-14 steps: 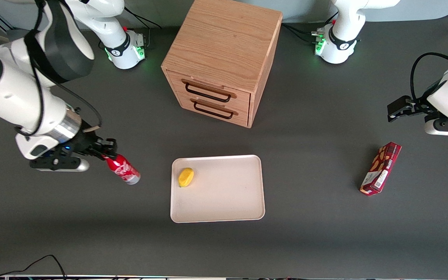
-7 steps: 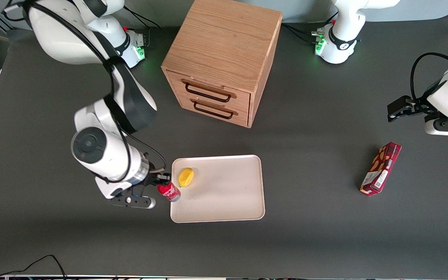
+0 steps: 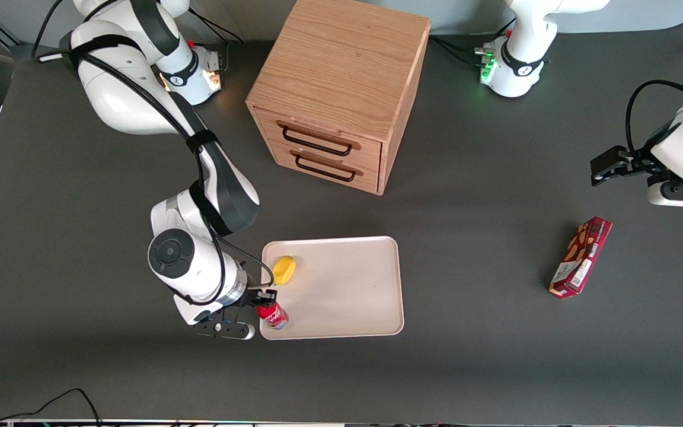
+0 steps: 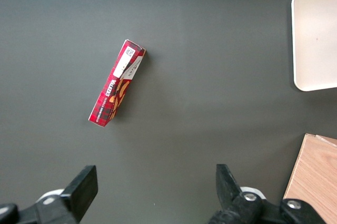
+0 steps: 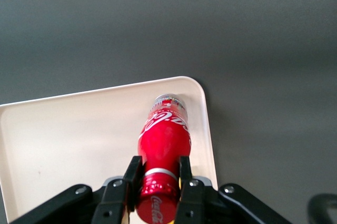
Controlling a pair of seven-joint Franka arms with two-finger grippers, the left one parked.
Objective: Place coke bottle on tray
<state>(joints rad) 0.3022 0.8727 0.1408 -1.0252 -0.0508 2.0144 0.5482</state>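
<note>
My right gripper (image 3: 263, 300) is shut on the neck of the coke bottle (image 3: 273, 315), a small red bottle with white lettering and a greyish base. It holds the bottle over the corner of the cream-white tray (image 3: 347, 296) that is nearest the front camera, at the working arm's end. In the right wrist view the black fingers (image 5: 133, 174) clamp the bottle (image 5: 164, 139) just under its red cap, with its base pointing down at the tray (image 5: 68, 134) close to the rim. I cannot tell whether the base touches the tray.
A yellow lemon-like object (image 3: 284, 270) lies on the tray, farther from the front camera than the bottle. A wooden two-drawer cabinet (image 3: 335, 89) stands farther back. A dark-red snack box (image 3: 580, 256) lies toward the parked arm's end, also seen in the left wrist view (image 4: 116, 88).
My gripper has carried the bottle from the bare table at the working arm's end toward the tray, then nearer the front camera, to over the tray's near corner.
</note>
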